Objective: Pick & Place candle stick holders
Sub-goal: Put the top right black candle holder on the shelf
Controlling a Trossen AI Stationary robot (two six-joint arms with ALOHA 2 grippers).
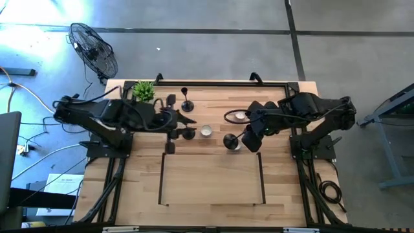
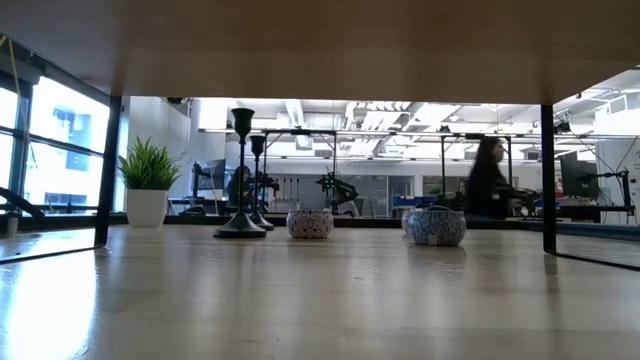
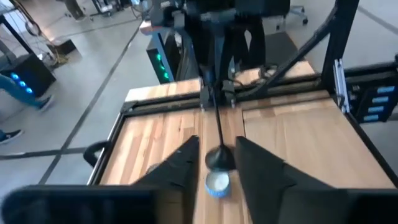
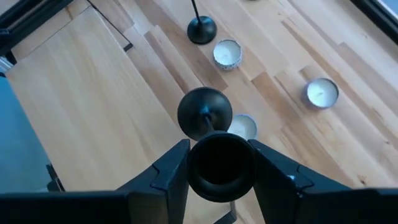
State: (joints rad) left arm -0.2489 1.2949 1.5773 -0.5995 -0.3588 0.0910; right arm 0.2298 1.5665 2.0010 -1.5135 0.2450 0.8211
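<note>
Two black candlestick holders stand on their round bases at the table's far left of centre: one by the far edge (image 1: 186, 103) (image 2: 258, 180), one nearer (image 1: 188, 133) (image 2: 241, 170). My right gripper (image 1: 240, 137) (image 4: 219, 168) is shut on the third holder (image 1: 229, 140), above a tea light (image 4: 244, 127). This holder does not show in the low view. My left gripper (image 1: 180, 128) (image 3: 217, 171) is open and empty beside the nearer standing holder, facing the right arm. My right gripper pinches the held holder's cup top (image 4: 219, 165) between its two fingers. The fingers come from above, slanting from the table's right. The stem (image 3: 214, 124) hangs below the fingers with the round base (image 4: 204, 112) lowest, over the tea light; the base appears clear of the table.
A tea light (image 1: 206, 131) (image 2: 310, 222) sits between the two grippers, and another (image 1: 240, 116) (image 4: 321, 93) sits under the right arm. A small green potted plant (image 1: 143, 90) (image 2: 147, 180) stands at the far left corner. A raised wooden shelf on black supports stands toward the near edge.
</note>
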